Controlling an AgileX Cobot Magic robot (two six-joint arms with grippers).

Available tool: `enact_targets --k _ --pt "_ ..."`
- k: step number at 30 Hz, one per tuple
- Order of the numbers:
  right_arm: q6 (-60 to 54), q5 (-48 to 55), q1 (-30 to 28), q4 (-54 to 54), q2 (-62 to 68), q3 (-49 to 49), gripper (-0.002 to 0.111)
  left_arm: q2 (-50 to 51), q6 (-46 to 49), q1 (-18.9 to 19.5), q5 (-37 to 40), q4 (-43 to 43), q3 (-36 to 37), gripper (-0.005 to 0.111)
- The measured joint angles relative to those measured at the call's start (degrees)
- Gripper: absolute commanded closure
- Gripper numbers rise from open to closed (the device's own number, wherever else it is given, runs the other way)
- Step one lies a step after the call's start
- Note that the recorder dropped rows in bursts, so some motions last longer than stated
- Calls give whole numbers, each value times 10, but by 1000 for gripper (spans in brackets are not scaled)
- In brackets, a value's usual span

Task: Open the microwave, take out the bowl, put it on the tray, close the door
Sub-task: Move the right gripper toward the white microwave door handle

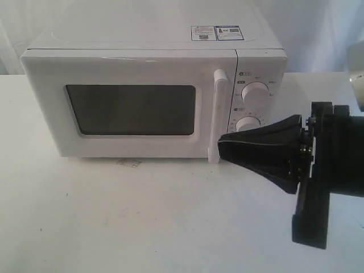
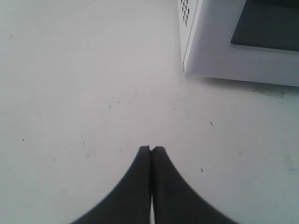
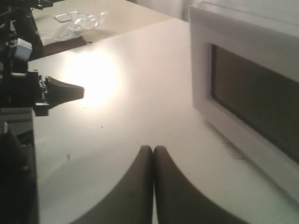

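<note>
The white microwave (image 1: 153, 62) stands at the back of the table with its door (image 1: 45, 108) closed. The bowl is hidden behind the dark window. My right gripper (image 1: 222, 144) is shut and empty. Its tip sits right beside the lower end of the white bar handle (image 1: 219, 108), and I cannot tell if they touch. In its own view the right gripper (image 3: 153, 148) hovers over bare table beside the microwave (image 3: 243, 70). My left gripper (image 2: 151, 149) is shut on nothing, above the table near the microwave's corner (image 2: 210, 51). What looks like a clear plastic tray (image 3: 79, 18) lies far off.
Two round dials (image 1: 256, 91) sit right of the handle, the lower one partly behind my right gripper. The left arm (image 3: 18, 93) stands across the table in the right wrist view. A wide stretch of white table (image 1: 114, 216) lies in front of the microwave.
</note>
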Motion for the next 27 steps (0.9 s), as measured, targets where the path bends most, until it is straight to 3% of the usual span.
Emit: enact_targets --k 8,15,18,27 --pt "-100 -112 0 49 45 -2 104 0 0 0 0 0 0 107" --pt "-269 -118 0 138 103 -4 66 0 0 0 0 0 0 107" --pt "-289 -118 0 143 129 -14 56 0 0 0 0 0 0 107" --pt "-289 -162 0 148 191 -48 53 0 0 0 0 0 0 107"
